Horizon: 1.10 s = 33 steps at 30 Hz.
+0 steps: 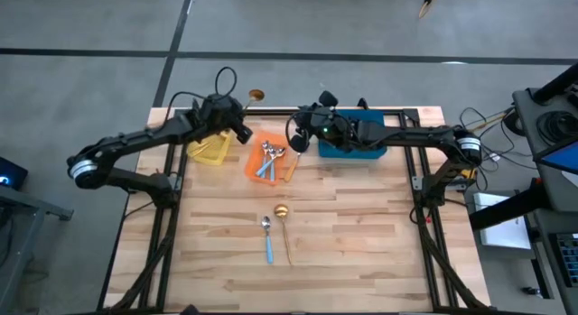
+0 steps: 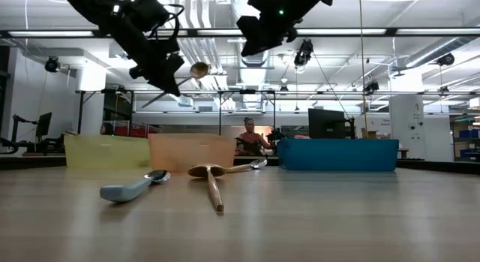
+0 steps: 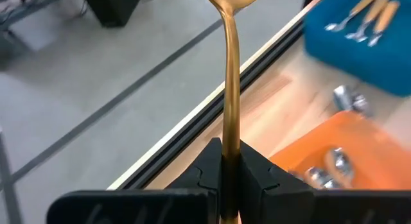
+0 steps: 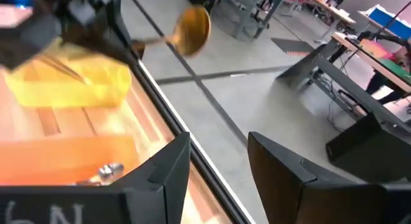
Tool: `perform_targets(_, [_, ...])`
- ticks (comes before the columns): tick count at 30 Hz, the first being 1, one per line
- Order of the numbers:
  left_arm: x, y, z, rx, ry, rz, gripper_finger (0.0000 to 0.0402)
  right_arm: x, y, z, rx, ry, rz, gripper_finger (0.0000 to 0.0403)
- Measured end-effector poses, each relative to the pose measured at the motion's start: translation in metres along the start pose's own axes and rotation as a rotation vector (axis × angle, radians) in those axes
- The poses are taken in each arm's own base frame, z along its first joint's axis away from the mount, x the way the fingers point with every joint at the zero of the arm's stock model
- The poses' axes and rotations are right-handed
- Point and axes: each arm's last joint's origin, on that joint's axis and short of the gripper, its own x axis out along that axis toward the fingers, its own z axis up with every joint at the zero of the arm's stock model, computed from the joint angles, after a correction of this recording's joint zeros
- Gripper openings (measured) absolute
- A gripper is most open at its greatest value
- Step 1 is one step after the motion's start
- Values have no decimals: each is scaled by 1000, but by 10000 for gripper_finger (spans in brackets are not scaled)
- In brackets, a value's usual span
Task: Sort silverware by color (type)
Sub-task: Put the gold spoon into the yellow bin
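Left tool (image 1: pixel 242 110) clamped tight on the handle of a gold spoon (image 1: pixel 256 96), held in the air at upper centre-left of the high view, bowl poking past the far edge of the desk (image 1: pixel 361 225). Just left of it, the yellow bin (image 1: pixel 209 150). Judged step: dropping this gold spoon into that bin. Best done by swinging back over the bin's middle, tipping the bowl down, lowering inside the walls, then releasing.

Right tool (image 1: pixel 299 142) stood with fingers spread and empty, at upper centre between the orange bin (image 1: pixel 251 162) and the blue bin (image 1: pixel 361 151).

Left on the desk at lower centre: a blue-handled spoon (image 1: pixel 267 238) and a second gold spoon (image 1: pixel 284 226), side by side. Several spoons (image 1: pixel 272 158) lay in the orange bin.
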Motion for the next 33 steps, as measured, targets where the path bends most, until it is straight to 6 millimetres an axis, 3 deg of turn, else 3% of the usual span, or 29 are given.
perform_targets(8, [0, 24, -15, -35, 154, 69, 7, 5, -10, -8, -31, 46, -22, 127])
perform_targets(21, [-7, 35, -37, -58, 378, 95, 8, 16, -3, -36, -72, -45, -46, 122])
perform_targets(33, [-28, 39, -40, -9, 589, 85, 8, -25, -28, -41, -55, -147, -60, 107])
